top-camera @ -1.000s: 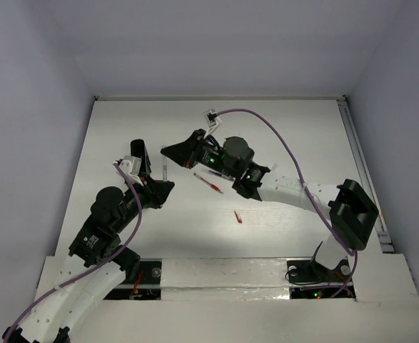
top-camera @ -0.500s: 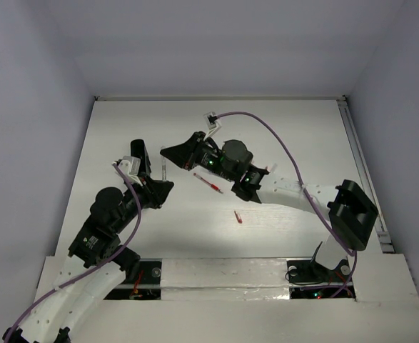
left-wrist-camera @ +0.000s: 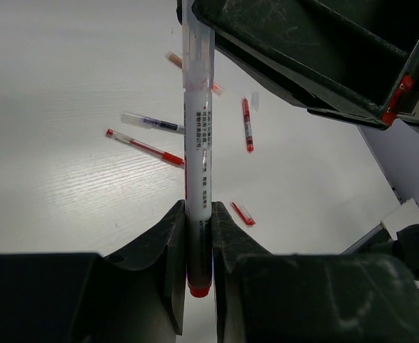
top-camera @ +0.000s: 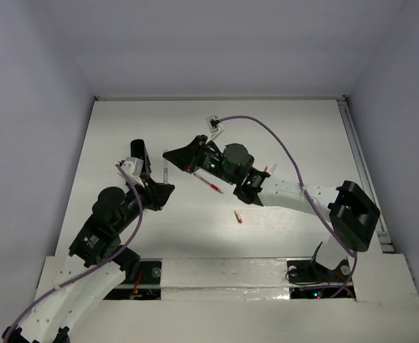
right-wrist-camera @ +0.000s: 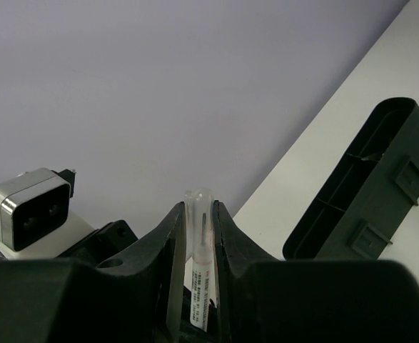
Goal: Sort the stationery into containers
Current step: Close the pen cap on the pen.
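My left gripper (left-wrist-camera: pixel 198 218) is shut on the red-ended lower part of a white pen (left-wrist-camera: pixel 197 107). The pen rises to my right gripper (right-wrist-camera: pixel 197 212), whose jaws close round its clear cap (right-wrist-camera: pixel 200 207). In the top view both grippers, left (top-camera: pixel 159 190) and right (top-camera: pixel 168 153), meet at this pen (top-camera: pixel 164 171) above the table. The long black box (top-camera: pixel 136 153) lies just left of them and shows in the right wrist view (right-wrist-camera: pixel 359 193). A red-and-white pen (top-camera: pixel 208 183) and a tiny red piece (top-camera: pixel 238 217) lie on the table.
In the left wrist view, loose on the white table: a red pen (left-wrist-camera: pixel 143 146), a dark pen (left-wrist-camera: pixel 152 123), another red pen (left-wrist-camera: pixel 247 125) and a small red piece (left-wrist-camera: pixel 243 213). The right gripper's black body (left-wrist-camera: pixel 316 50) fills the upper right. Grey walls surround the table.
Both arms have shifted only slightly. The right gripper moved a little to the right and nearer. The pen stays between the two grippers.
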### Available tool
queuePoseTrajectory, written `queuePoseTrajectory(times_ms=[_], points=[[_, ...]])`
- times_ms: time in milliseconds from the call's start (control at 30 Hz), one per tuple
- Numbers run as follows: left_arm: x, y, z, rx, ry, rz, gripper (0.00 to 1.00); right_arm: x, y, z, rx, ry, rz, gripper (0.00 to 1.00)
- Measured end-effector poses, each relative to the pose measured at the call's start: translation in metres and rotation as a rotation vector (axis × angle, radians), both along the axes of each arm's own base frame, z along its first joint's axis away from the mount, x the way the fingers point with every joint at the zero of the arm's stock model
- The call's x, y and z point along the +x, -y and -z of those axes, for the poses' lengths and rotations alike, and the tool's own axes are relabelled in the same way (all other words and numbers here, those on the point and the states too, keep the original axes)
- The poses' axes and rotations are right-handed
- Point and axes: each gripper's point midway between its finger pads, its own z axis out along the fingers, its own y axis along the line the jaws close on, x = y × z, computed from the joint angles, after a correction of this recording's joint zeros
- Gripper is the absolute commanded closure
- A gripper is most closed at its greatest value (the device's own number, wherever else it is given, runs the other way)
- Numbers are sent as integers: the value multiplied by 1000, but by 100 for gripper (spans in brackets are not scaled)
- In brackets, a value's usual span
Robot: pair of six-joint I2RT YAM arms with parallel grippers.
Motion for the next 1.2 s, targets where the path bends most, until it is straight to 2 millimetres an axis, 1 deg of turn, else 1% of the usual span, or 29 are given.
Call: queuePoseTrajectory(times_ms=[367,633,733,867,967,1200], points=[[-3,4,2,2,-7,27,100,-5,12,7,14,-7,16,100],[2,10,11,44,-47,45,100,-1,18,17,19,-21,54,100],[4,10,5,67,-50,51,100,0,21,14,51,-24,63,100],[4,10,-8,108,-39,64,100,-1,25,4,123,-23,59,100],[3,8,-16,139,-28,73,100,-4,29,-1,159,-29,53,100],[0,8,-21,175,-25,96,100,-9,33,-3,198,-48,18,100]])
